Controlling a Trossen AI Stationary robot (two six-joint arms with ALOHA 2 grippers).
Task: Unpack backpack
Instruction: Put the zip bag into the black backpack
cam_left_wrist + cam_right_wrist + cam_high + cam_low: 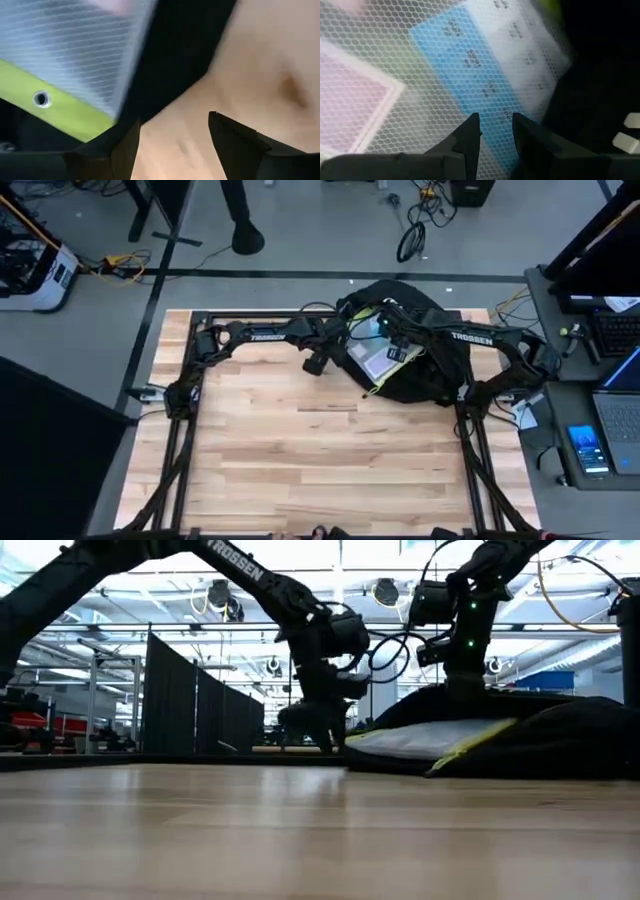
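The black backpack (432, 378) lies flat at the table's far right, opened. A clear mesh pouch (375, 360) with a yellow-green edge lies on its opened part and sticks out toward the table's left. Blue and pink flat items show through the mesh (420, 75). My right gripper (385, 330) points down over the pouch, its fingers (496, 117) a narrow gap apart. My left gripper (318, 362) hangs open just left of the backpack. Bare wood shows between its fingers (175, 122), with the pouch's yellow edge (60, 110) and black fabric (180, 50) beside them. My right gripper's fingertips (472, 125) stand right over the pouch's mesh above the blue item, coming from above. I cannot tell whether they touch the mesh.
Bare wooden tabletop (320, 450) spreads across the middle and near side. Black frame rails (175, 450) run along the table's left and right edges. A side desk with a laptop (620, 405) and a phone (587, 448) stands to the right. Cables lie on the floor beyond the far edge.
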